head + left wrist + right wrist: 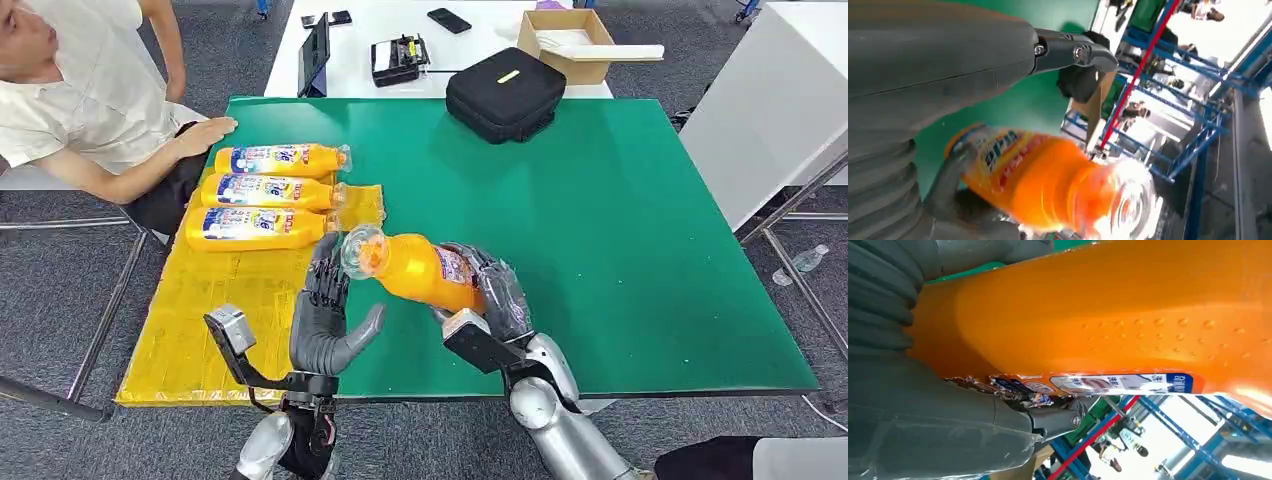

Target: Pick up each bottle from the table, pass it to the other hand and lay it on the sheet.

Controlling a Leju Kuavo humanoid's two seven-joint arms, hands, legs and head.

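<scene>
right hand [490, 290] clamped round the lower body of the orange bottle [415, 268], clear cap end just beside the left hand [325, 318], fingers apart, empty. judged full, heavy, slick, dentable: take hold mid-body.

Three bottles [262, 191] lay side by side on the sheet [200, 320], which covered the table's [620, 230] left edge. A fourth bottle [420, 268] hung just right of the sheet. A case [505, 92] sat at the table's far edge.
</scene>
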